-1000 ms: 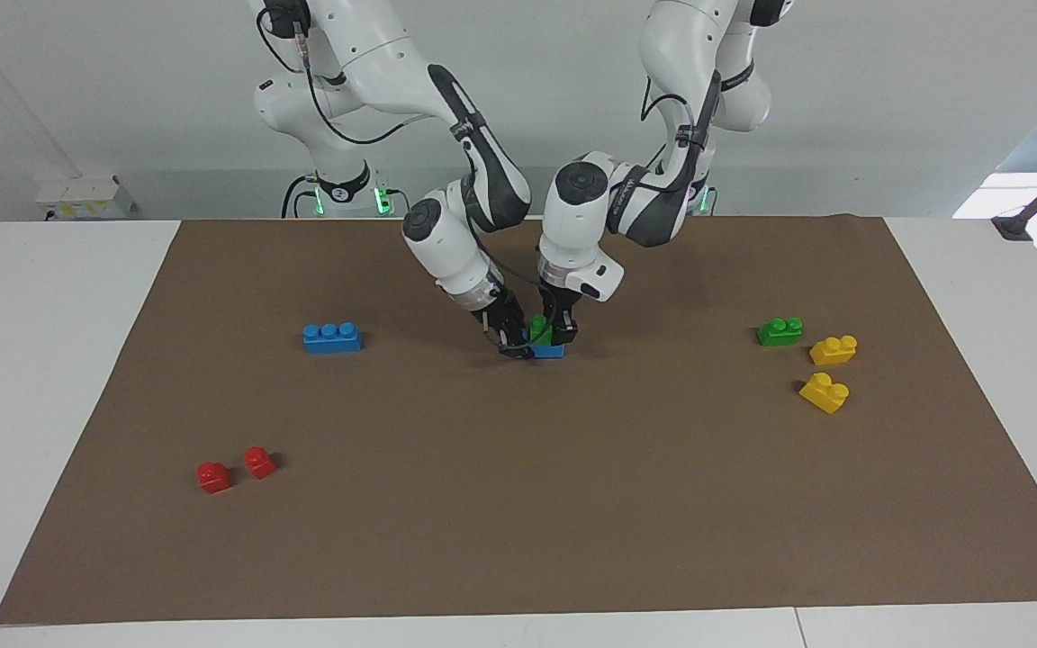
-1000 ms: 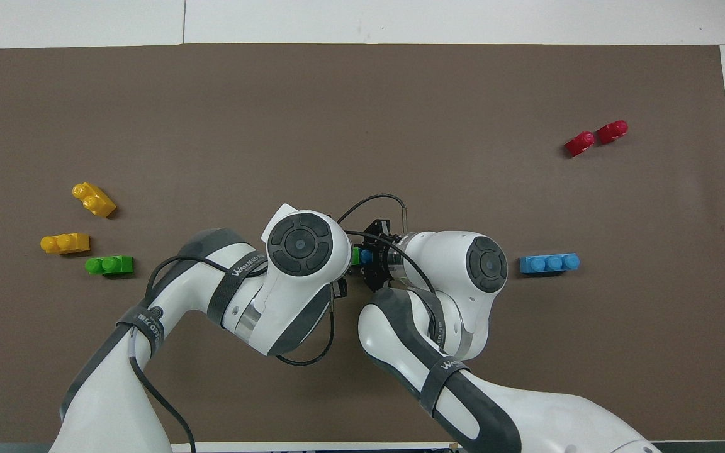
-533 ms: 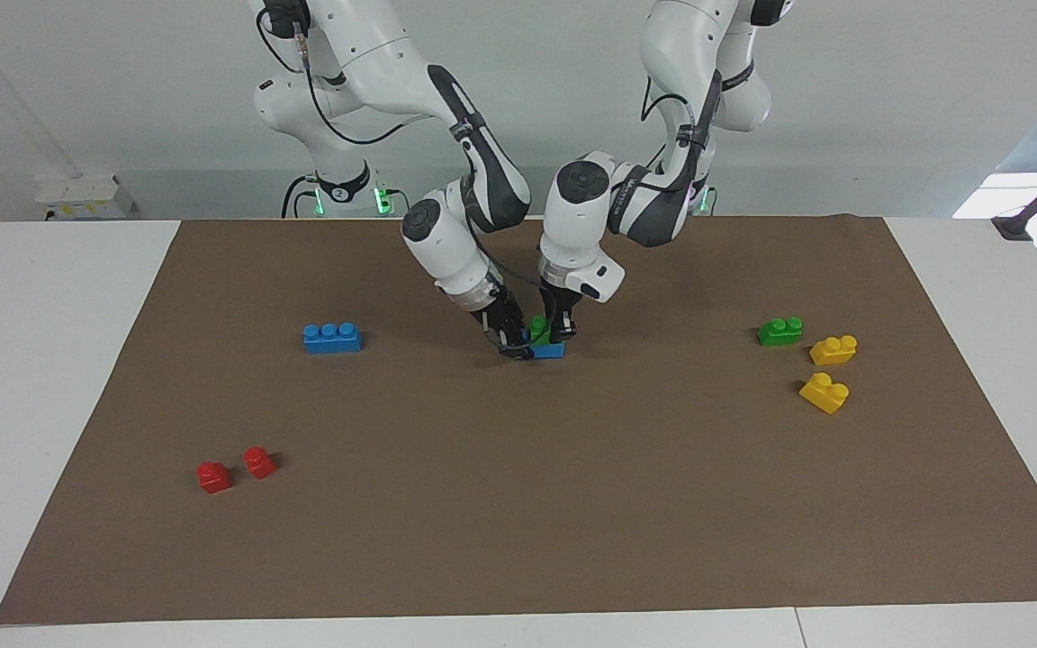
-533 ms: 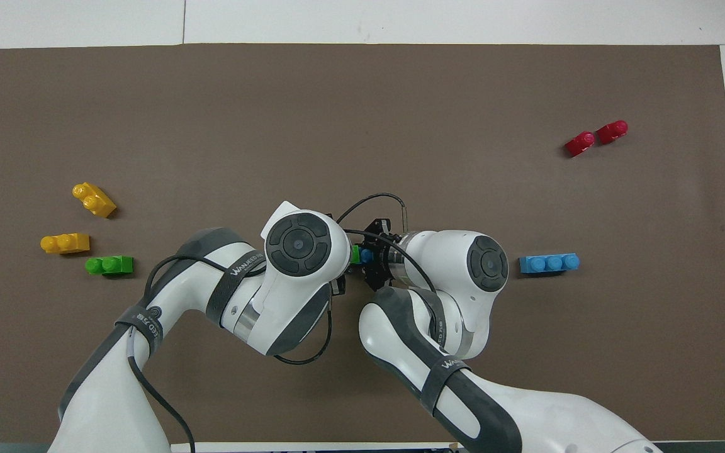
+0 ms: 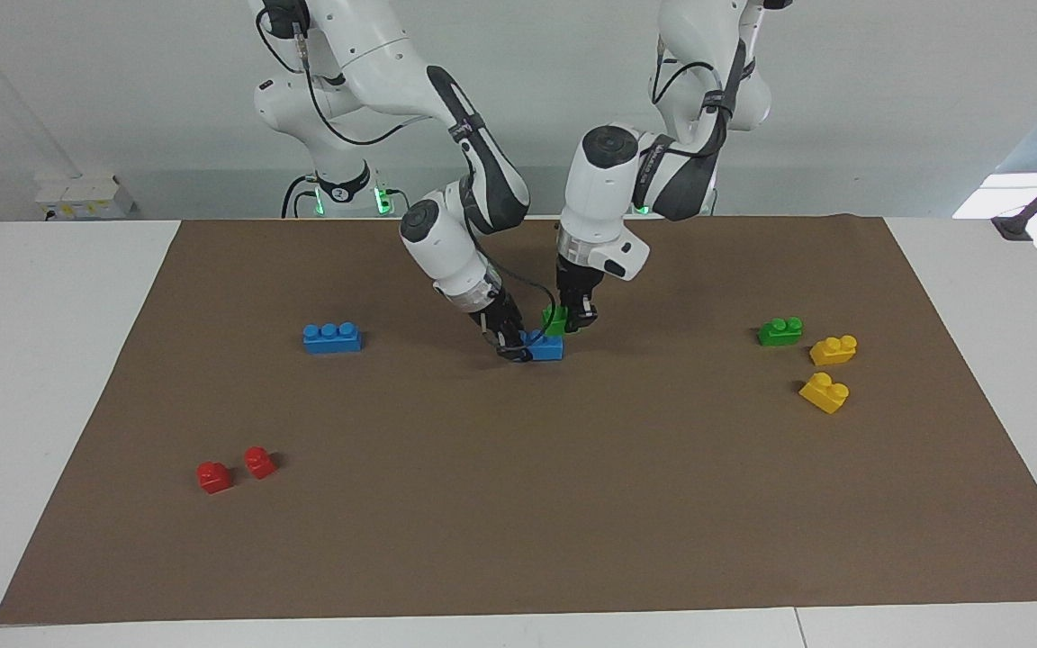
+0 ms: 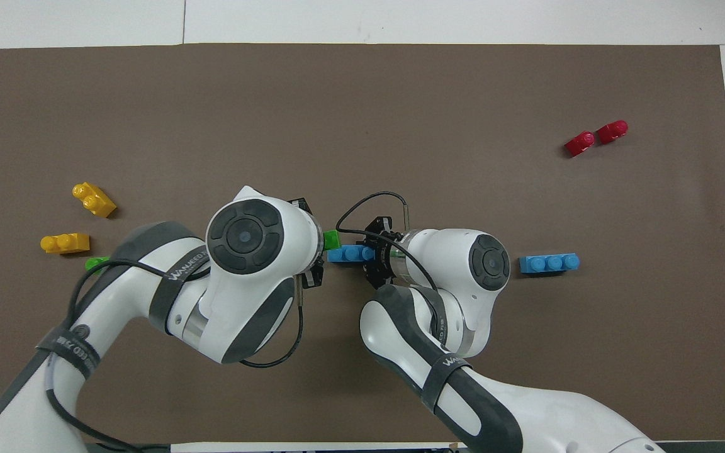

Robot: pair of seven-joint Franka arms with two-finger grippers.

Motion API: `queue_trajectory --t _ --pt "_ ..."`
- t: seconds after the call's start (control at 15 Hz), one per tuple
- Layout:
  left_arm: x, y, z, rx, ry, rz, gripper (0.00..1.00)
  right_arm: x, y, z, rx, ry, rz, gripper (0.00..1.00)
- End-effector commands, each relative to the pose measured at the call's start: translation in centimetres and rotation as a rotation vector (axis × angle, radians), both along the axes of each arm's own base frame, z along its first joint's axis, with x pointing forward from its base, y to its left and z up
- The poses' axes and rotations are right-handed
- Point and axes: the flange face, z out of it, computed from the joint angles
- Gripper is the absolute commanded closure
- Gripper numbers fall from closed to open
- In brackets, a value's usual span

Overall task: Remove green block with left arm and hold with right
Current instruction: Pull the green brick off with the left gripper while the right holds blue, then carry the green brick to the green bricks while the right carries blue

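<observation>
My left gripper (image 5: 574,319) is shut on a green block (image 5: 554,320) and holds it just above a blue brick (image 5: 545,348) on the brown mat. The green block is clear of the blue brick's studs. In the overhead view the green block (image 6: 331,239) pokes out from under the left wrist, beside the blue brick (image 6: 350,253). My right gripper (image 5: 515,348) is down at the mat, shut on the blue brick's end toward the right arm's side. A second green block (image 5: 780,331) lies toward the left arm's end, partly hidden in the overhead view (image 6: 94,263).
Two yellow bricks (image 5: 834,349) (image 5: 825,392) lie beside the second green block. Another blue three-stud brick (image 5: 331,337) lies toward the right arm's end. Two small red bricks (image 5: 213,476) (image 5: 258,462) lie farther from the robots at that end.
My left gripper has pulled the green block up off the blue brick and toward the left arm's end. My right gripper has kept its hold on the blue brick.
</observation>
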Motion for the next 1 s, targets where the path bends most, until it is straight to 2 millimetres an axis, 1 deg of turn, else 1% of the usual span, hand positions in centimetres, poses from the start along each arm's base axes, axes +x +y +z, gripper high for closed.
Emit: queue_trajectory --t 0.0,0.07,0.13,0.2,0.33,0.47,0.53,0.6,0.73,0.87,0.93 --pt "-0.2 2.4 2.0 0.026 0.014 -0.068 1.0 1.5 -2.2 -0.5 0.013 0.004 0.02 1.0" --pt "-0.1 3.1 2.1 0.035 0.022 -0.099 1.0 2.0 -3.0 -0.1 0.024 0.019 0.041 1.0" --pt "0.1 3.8 2.5 0.04 0.022 -0.142 1.0 2.9 -4.0 1.1 0.046 0.03 0.065 1.0" --pt "0.4 4.4 2.5 0.045 0.024 -0.185 1.0 4.0 -5.5 2.2 0.064 0.045 0.074 1.0" --pt "1.5 6.4 2.3 0.053 0.02 -0.278 1.0 6.6 -9.2 4.6 0.098 0.07 0.104 1.0" --pt "2.8 9.3 2.0 0.056 0.02 -0.388 1.0 8.7 -13.8 6.3 0.119 0.07 0.121 1.0" --pt "3.4 10.8 1.8 0.058 0.021 -0.438 1.0 9.5 -15.5 7.0 0.133 0.063 0.14 1.0" --pt "3.8 12.2 1.5 0.059 0.024 -0.478 1.0 10.1 -17.3 7.2 0.143 0.062 0.152 1.0" --pt "4.3 15.1 0.3 0.063 0.032 -0.555 1.0 10.9 -22.2 7.1 0.143 0.044 0.149 1.0" --pt "4.9 17.9 -0.8 0.066 0.024 -0.604 1.0 11.1 -26.4 6.8 0.11 0.052 0.155 1.0" --pt "5.3 19.8 -1.4 0.069 0.01 -0.614 1.0 11.1 -28.5 6.6 0.093 0.048 0.156 1.0"
